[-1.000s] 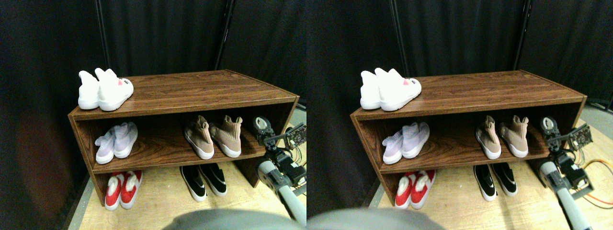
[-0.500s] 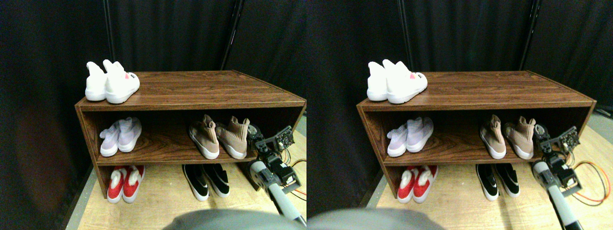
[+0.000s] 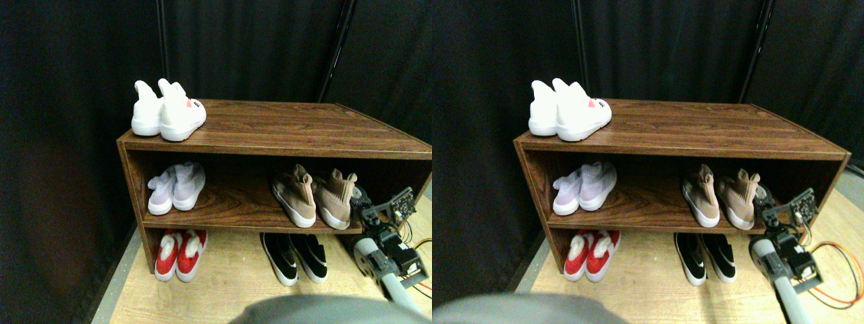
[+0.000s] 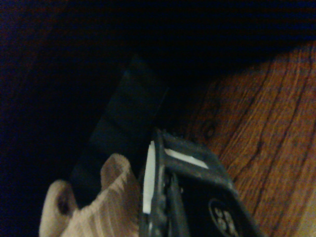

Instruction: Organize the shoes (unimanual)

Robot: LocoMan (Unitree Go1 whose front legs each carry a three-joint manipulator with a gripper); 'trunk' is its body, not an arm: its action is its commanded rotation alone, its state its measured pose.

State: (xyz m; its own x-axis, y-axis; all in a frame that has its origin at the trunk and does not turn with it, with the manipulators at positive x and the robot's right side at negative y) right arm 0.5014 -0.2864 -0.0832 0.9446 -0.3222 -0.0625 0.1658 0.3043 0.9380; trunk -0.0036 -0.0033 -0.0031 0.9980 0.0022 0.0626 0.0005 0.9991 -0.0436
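Shoes stand in pairs on a brown wooden rack [image 3: 283, 128]. A white pair [image 3: 169, 111] is on its top at the left. On the middle shelf are a lavender pair [image 3: 177, 187] and a tan knit pair [image 3: 314, 197]. A red pair [image 3: 179, 253] and a black pair [image 3: 295, 256] stand on the floor under it. My right gripper [image 3: 360, 201] is at the shelf's right end, close beside the right tan shoe's heel. The wrist view shows that shoe's ribbed tan collar [image 4: 94, 207] against the dark jaw frame, with shelf wood [image 4: 261, 128] beyond.
Black curtains [image 3: 256, 47] hang behind the rack, with a dark pole [image 3: 337, 47] in front of them. The floor [image 3: 229, 290] is light wood boards. Orange and yellow wires [image 3: 420, 246] trail by the arm at the right.
The whole picture has shifted, so the camera moved. Against the rack, the gripper has come lower and closer to the right tan shoe. The shoes stay in place.
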